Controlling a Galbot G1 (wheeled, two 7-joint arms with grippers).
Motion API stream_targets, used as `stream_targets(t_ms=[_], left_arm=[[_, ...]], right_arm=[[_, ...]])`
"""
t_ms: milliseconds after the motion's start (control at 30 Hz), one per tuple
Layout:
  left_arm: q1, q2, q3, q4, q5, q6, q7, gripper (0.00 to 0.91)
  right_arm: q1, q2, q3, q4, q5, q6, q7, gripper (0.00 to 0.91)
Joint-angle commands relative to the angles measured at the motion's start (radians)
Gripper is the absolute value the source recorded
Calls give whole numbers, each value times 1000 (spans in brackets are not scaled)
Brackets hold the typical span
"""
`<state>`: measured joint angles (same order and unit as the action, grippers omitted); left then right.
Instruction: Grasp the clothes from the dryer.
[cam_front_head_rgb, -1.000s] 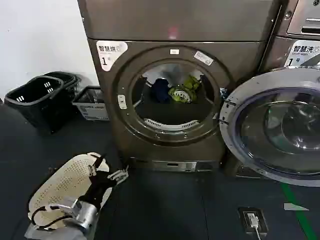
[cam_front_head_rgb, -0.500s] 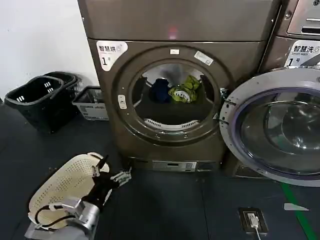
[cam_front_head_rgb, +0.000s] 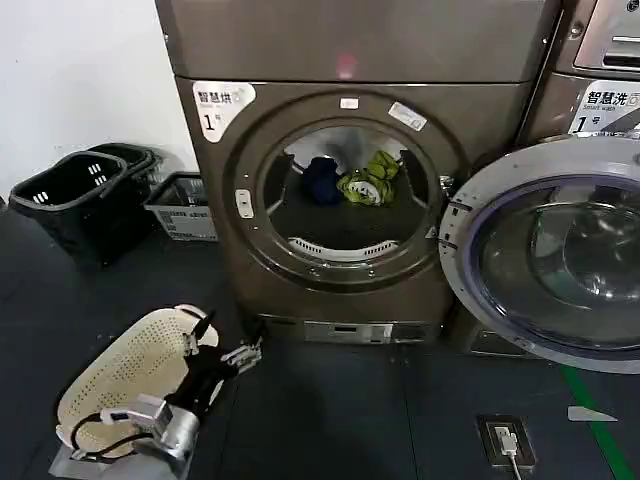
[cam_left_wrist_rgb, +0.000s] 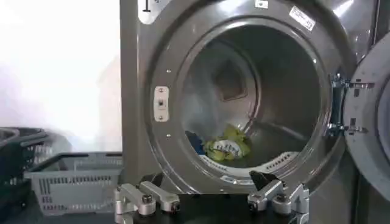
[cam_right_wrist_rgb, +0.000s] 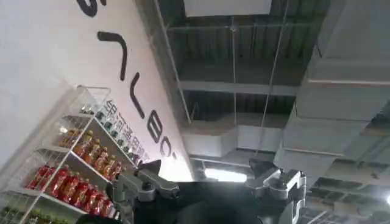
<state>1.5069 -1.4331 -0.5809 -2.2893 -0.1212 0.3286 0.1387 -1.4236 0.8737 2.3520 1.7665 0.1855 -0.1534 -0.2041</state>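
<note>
In the head view, the large bronze-grey metal dryer (cam_front_head_rgb: 350, 180) stands with its round door swung aside. The clothes (cam_front_head_rgb: 352, 180), a small soft bundle of navy-blue and yellow-green fabric, lie deep inside the drum. The left gripper (cam_front_head_rgb: 222, 352) is low in front, well apart from them, its fingers spread and empty.

In the left wrist view, the bundle (cam_left_wrist_rgb: 222, 146) looks light and limp; pinching the raised yellow-green folds seems best.

In the right wrist view, the right gripper (cam_right_wrist_rgb: 210, 182) points at a ceiling, fingers apart.
</note>
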Motion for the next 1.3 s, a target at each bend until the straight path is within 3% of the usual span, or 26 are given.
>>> stream_targets(t_ms=[33,1300], left_arm=[[2,-5,1,0,6,-24,-37,907],[24,7,12,-17,58,-18,-15,907]], right_arm=[[0,-5,1,-13,-32,6,3,907],[0,-3,-15,-42,-70,20,21,907]])
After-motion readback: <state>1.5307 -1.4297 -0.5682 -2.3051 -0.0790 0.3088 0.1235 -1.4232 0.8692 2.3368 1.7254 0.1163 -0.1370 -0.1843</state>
